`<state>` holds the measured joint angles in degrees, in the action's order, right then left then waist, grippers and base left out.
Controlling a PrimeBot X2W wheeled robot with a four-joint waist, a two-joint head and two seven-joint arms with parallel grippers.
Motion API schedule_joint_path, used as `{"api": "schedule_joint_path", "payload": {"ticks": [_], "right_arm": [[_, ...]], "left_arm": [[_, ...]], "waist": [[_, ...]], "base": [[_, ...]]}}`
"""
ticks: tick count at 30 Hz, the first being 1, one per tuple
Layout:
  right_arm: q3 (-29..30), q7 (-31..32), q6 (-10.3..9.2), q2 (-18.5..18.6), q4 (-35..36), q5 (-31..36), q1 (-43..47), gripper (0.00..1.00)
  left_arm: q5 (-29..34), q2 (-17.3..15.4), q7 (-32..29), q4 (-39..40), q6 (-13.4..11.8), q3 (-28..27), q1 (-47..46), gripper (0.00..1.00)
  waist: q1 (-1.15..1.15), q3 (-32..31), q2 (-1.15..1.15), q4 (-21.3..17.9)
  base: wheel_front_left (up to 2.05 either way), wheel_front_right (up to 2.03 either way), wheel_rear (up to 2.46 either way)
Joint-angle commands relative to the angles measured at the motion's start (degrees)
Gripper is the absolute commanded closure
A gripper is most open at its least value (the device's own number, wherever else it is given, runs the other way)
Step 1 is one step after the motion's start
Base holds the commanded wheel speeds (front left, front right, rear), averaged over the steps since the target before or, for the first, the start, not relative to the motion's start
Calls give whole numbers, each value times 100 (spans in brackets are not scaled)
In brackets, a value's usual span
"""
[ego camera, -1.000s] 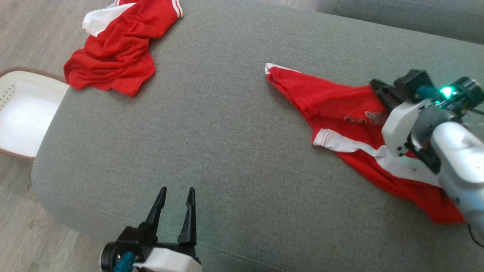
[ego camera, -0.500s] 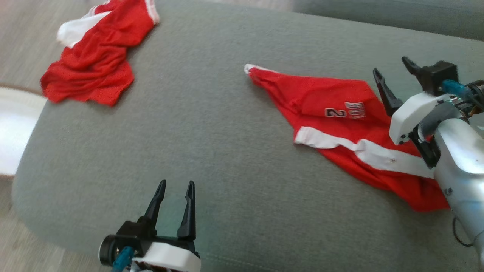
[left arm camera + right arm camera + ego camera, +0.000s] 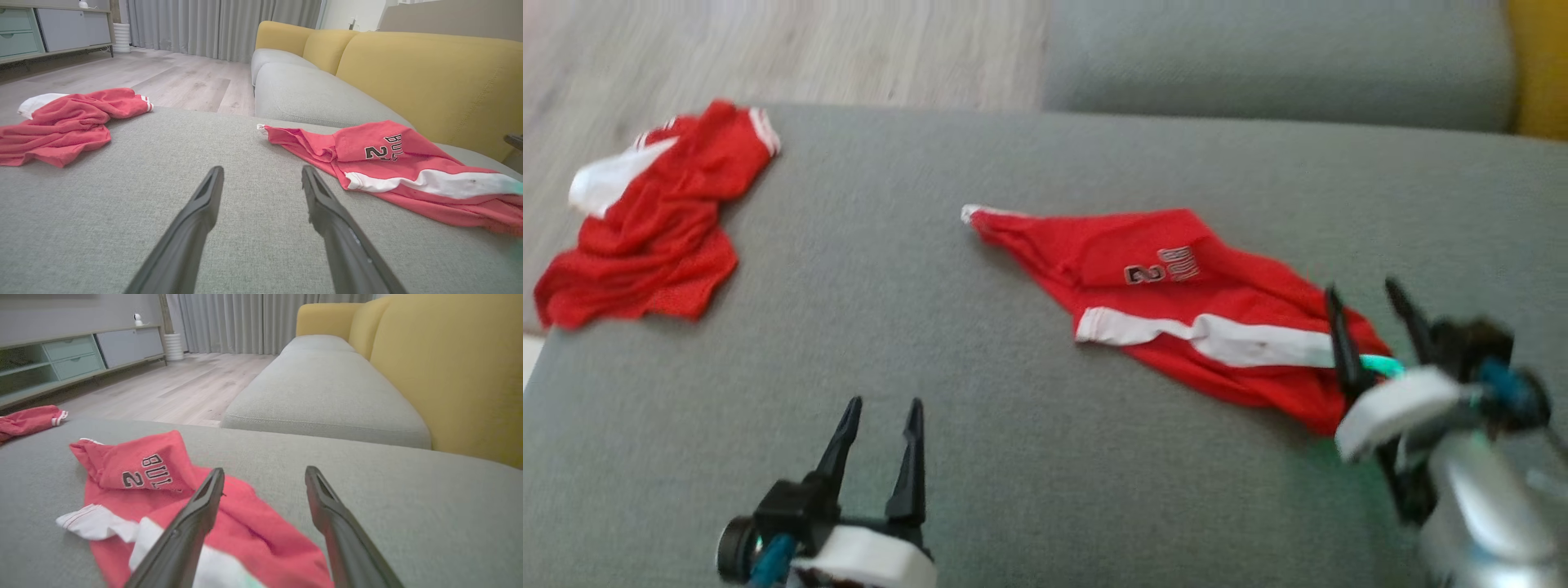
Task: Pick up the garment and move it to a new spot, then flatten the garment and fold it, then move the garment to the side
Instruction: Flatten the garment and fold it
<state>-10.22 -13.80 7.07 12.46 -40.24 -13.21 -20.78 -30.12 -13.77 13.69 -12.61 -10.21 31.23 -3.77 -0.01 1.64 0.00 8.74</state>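
Observation:
The garment point(image 3: 1176, 318) is a red jersey with a white stripe and a printed "2". It lies crumpled in a long slanted shape on the right half of the grey cushion point(image 3: 1013, 474). It also shows in the left wrist view as the garment point(image 3: 408, 171) and in the right wrist view as the garment point(image 3: 155, 473). My right gripper point(image 3: 1362, 292) stands open at the garment's near right end, its left finger over the cloth, with nothing between the fingers point(image 3: 204, 506). My left gripper point(image 3: 883, 404) is open above bare cushion near the front edge, well left of the garment.
A second red and white garment point(image 3: 645, 237) lies bunched at the cushion's far left corner. Beyond are a grey sofa seat point(image 3: 1258, 65), a yellow backrest point(image 3: 429, 73) to the right and wooden floor point(image 3: 768, 49). Bare cushion lies between the two garments.
My right gripper has opened, let go of the garment and drawn back to its near right end. The head view has shifted, showing more sofa and floor. The left gripper has moved a little.

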Motion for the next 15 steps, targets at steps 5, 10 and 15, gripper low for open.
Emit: {"api": "schedule_joint_path", "payload": {"ticks": [5, 10, 15], "right_arm": [[469, -16, 42, -551, 990, 456, 822, 0], [790, 190, 42, -885, 1894, 782, 1609, 0], [807, 447, 42, -953, 2565, 737, 2206, 0]], "left_arm": [[-144, -176, 0, 92, -86, -332, 172, 0], [-222, -227, 8, 55, -94, -356, 372, 0], [-290, -279, -5, 53, -130, -404, 477, 0]], "waist": [[1, -384, 0, -303], [1, -523, 0, -310], [1, -607, 0, -262]], "base": [[0, 0, 0], [0, 0, 0], [0, 0, 0]]}}
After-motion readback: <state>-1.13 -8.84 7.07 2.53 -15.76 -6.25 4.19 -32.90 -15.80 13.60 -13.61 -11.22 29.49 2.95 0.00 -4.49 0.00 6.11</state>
